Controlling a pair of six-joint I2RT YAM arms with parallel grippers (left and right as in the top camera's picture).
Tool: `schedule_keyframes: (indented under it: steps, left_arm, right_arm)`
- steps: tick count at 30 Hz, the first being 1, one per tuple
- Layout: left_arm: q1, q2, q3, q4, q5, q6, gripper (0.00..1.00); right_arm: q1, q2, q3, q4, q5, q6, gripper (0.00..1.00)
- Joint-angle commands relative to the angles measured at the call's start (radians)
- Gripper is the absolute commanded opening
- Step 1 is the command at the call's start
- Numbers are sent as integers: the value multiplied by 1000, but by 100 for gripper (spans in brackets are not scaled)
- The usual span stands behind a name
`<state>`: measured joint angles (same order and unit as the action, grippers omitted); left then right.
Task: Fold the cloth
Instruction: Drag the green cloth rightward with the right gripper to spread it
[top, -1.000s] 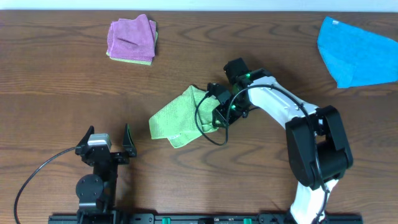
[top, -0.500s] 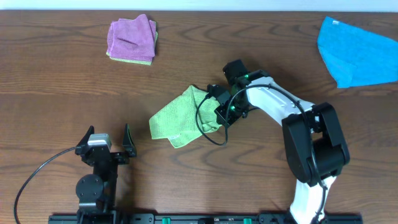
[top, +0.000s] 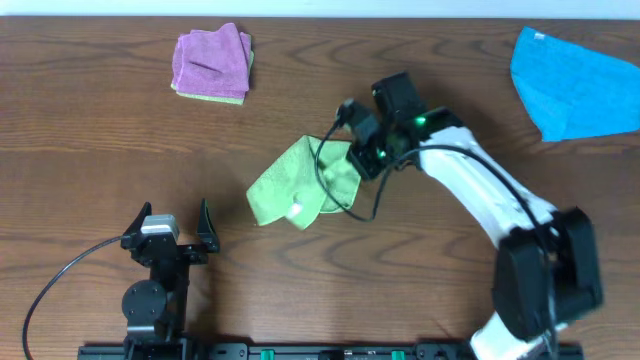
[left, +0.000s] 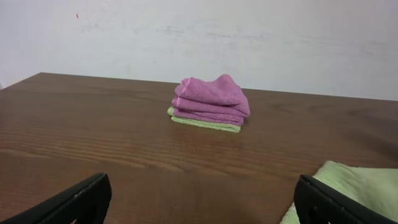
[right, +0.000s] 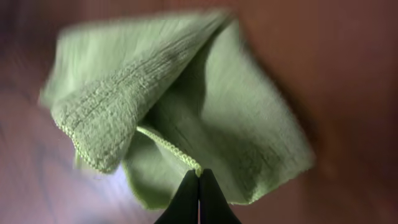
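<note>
Well, the cloth (top: 300, 185) lies out on the wooden table (top: 100, 130), well apart from the pink-purple folded pile (top: 211, 62), nearer the arms' bases than the pile is and off toward the side where the blue cloth (top: 572, 85) is spread. It is not flat: it is rumpled, with 1 flap turned over onto the rest, and the edge farthest from the pile is gathered up at the right gripper (top: 360, 162). Seen from that wrist, the right gripper (right: 199, 177) has its 2 fingers pressed tightly together on the stitched hem of the cloth (right: 249, 124), so it is clamped on the fabric, and a doubled fold of towelling bulges beside the pinch; the view is blurred, so I cannot tell how much of the cloth is off the wood. The left gripper (top: 172, 226) sits farther from the pile than the cloth does, near the table's front edge, with its fingers spread wide apart and nothing between them. From its wrist the left gripper (left: 205, 205) looks straight at the pile (left: 211, 99), which has a thin lime-green layer at its bottom, and a corner of the cloth (left: 354, 186) shows just beside 1 fingertip.
</note>
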<state>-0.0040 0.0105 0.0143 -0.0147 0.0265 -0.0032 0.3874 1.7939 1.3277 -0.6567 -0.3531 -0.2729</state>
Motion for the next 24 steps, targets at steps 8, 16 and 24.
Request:
schedule_keyframes:
  steps: [8,16,24]
  left_arm:
    - [-4,-6,-10,-61,-8,-3,95]
    - [-4,-6,-10,-61,-8,-3,95]
    - [-4,-6,-10,-61,-7,-3,95]
  right_arm:
    - [-95,-69,0,197,409,285,1]
    - [-106,-54,0,156,666,370,1]
    - [-114,-34,-47,-43,764,460,1]
